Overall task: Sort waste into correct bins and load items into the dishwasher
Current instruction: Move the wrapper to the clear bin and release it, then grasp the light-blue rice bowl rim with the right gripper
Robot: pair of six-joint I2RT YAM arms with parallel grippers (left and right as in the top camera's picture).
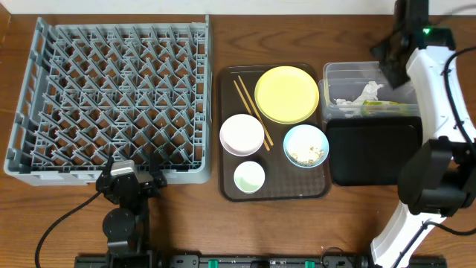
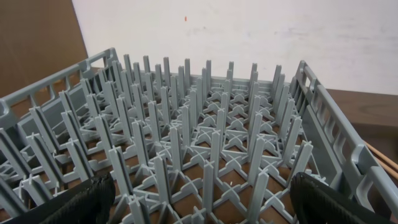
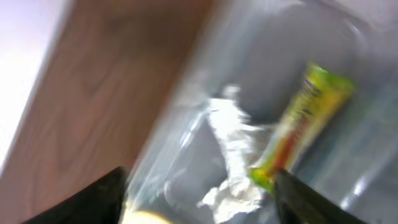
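The grey dish rack [image 1: 111, 93] fills the left of the table and the left wrist view [image 2: 199, 143]. My left gripper [image 2: 199, 202] is open and empty at the rack's near edge [image 1: 132, 181]. My right gripper [image 3: 199, 199] is open and empty above the clear tub [image 1: 364, 93], which holds crumpled white paper [image 3: 233, 158] and the green-yellow wrapper [image 3: 305, 121]. The black tray [image 1: 372, 152] lies in front of the tub. The yellow plate [image 1: 287, 94], white bowl [image 1: 242, 134], light blue bowl [image 1: 306, 145] with rice crumbs, small white cup [image 1: 249, 176] and chopsticks [image 1: 253, 112] sit on the brown tray.
The brown serving tray [image 1: 321, 190] lies between the rack and the bins. The right arm's white body [image 1: 435, 112] reaches over the table's right side. A white wall [image 2: 249, 31] stands behind the rack.
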